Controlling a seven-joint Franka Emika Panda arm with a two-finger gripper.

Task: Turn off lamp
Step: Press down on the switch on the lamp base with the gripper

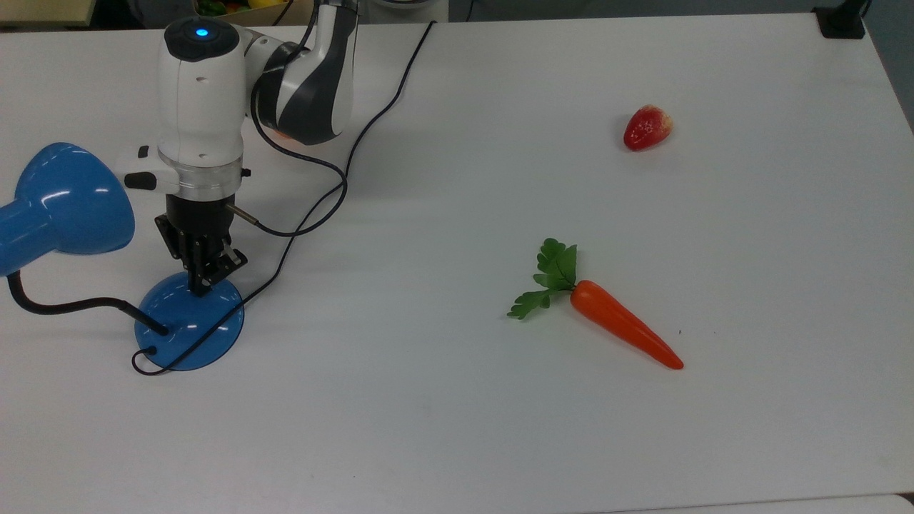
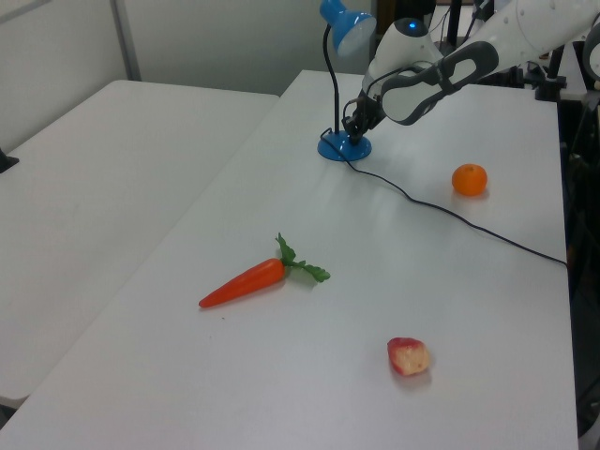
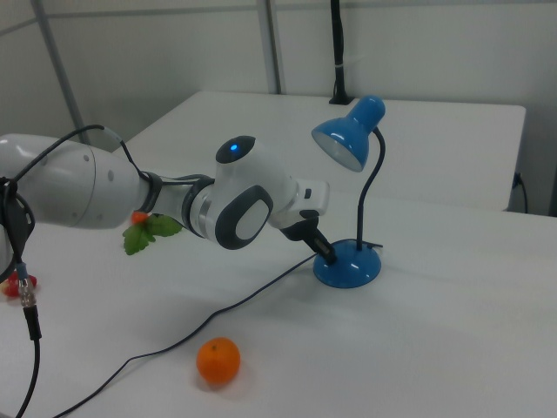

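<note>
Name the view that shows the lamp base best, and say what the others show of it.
The top view: the lamp base shows as a nearly full blue disc, with the gripper at its upper edge. In the right view the base is a side-on dome with the arm reaching it. In the left view the base is far and small.

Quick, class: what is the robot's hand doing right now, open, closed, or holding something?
Hand: fingers together, closed, holding nothing; its tip is down on the round base of the lamp.
</note>
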